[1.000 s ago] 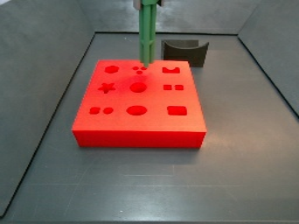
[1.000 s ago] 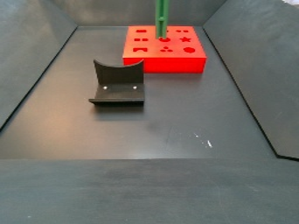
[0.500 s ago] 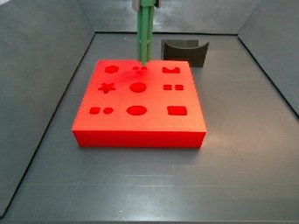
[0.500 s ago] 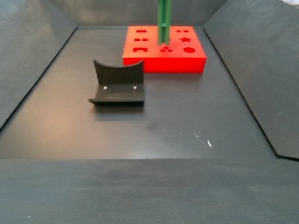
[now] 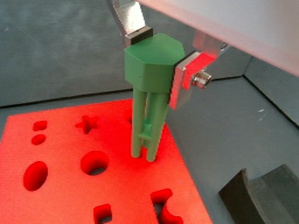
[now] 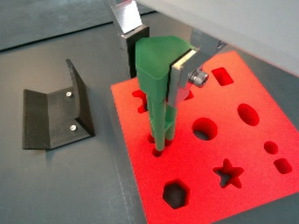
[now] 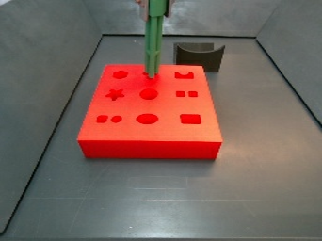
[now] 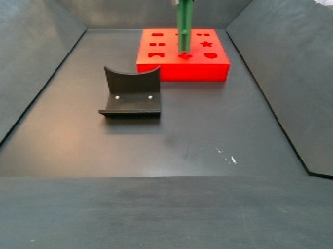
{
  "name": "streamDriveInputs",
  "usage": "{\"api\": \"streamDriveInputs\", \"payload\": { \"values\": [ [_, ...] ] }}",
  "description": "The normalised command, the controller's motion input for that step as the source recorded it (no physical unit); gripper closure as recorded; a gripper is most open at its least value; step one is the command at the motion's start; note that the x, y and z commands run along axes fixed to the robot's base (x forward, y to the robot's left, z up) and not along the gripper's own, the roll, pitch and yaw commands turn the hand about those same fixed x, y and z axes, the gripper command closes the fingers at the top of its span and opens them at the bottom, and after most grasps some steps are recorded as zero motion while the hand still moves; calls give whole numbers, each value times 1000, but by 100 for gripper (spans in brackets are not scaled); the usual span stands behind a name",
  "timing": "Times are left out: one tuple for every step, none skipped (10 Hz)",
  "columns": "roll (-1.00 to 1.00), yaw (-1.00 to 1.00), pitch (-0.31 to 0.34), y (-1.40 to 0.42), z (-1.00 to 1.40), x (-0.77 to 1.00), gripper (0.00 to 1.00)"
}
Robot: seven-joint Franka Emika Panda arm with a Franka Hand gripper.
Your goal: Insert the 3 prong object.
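Your gripper (image 5: pixel 156 54) is clamping the glossy green 3 prong object (image 5: pixel 149 109) upright, its slim rods reaching down to the matte red block (image 7: pixel 149 118) directly below, while the dark notched fixture (image 6: pixel 56 111) is standing well clear beside it.

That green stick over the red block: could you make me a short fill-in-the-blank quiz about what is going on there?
1. The tool is shut on the ____ 3 prong object.
2. The 3 prong object stands ____, prongs down.
3. Its lower end meets the ____ block.
4. The dark fixture stands on the floor, ____ from the block.

Missing words: green; upright; red; apart
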Motion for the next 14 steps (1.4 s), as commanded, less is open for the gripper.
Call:
{"api": "streamDriveInputs", "payload": {
  "values": [
    [0, 0, 0, 51, -86, 0, 100],
    [0, 0, 0, 0, -91, 0, 100],
    [0, 0, 0, 14, -69, 0, 100],
    [0, 0, 0, 3, -83, 0, 100],
    [-16, 0, -13, 106, -126, 0, 100],
    [-16, 0, -21, 143, -160, 0, 100],
    [-34, 0, -20, 100, -151, 49, 100],
    [-24, -6, -33, 3, -146, 74, 100],
    [-23, -54, -37, 0, -149, 106, 100],
    [-53, -94, -66, 0, -166, 126, 100],
    [-97, -109, -124, 0, -251, 214, 100],
    [-70, -86, -116, 0, -300, 209, 100],
    [-54, -74, -113, 0, -303, 194, 100],
    [-39, -57, -101, 0, -291, 166, 100]
  ]
}}
